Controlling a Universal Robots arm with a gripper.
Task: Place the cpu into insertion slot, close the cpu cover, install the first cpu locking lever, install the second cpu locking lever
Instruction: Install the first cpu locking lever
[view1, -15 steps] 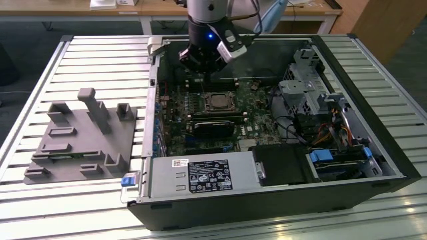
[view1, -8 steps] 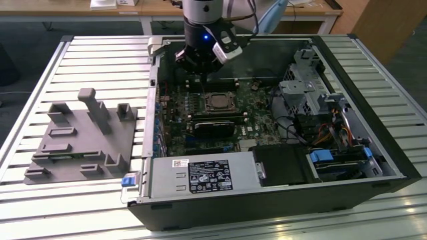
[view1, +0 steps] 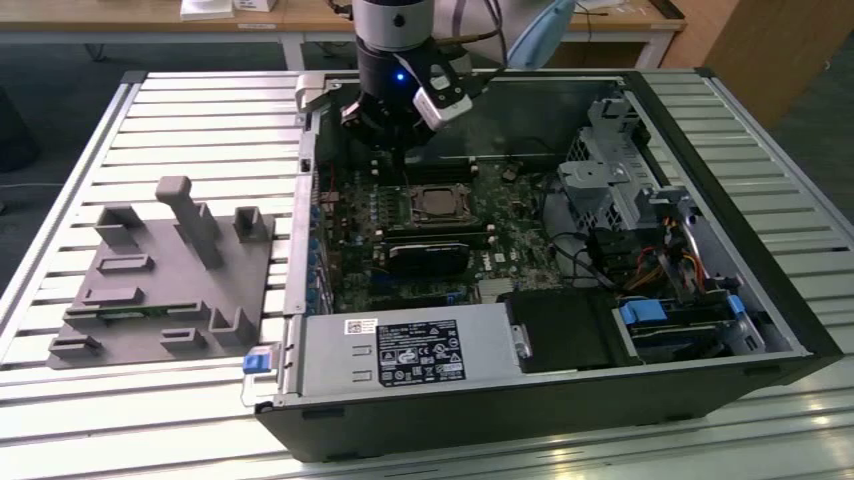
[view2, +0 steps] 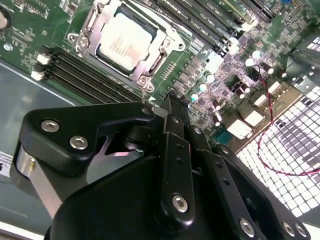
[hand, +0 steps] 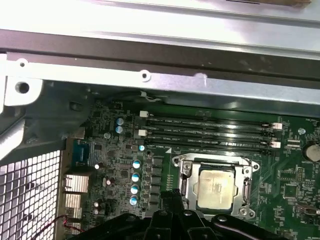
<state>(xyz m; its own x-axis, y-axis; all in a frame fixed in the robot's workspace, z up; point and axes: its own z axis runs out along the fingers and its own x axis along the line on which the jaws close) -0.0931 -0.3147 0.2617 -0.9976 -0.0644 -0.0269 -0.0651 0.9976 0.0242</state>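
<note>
Inside the open computer case (view1: 534, 420), the cpu (view2: 124, 42) sits under the cpu cover (view2: 150, 65), so the empty gripper (view2: 169, 104) hangs nearby, pressed together.

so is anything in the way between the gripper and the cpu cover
Nothing visible is. In the second wrist view the gripper hangs over the board just beside the cover, with only open air between them. The cover lies flat around the chip.

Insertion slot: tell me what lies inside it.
The cpu lies in the insertion slot, pale top showing through the window of the cpu cover. The chip hides the slot floor, the cover its edges.
</note>
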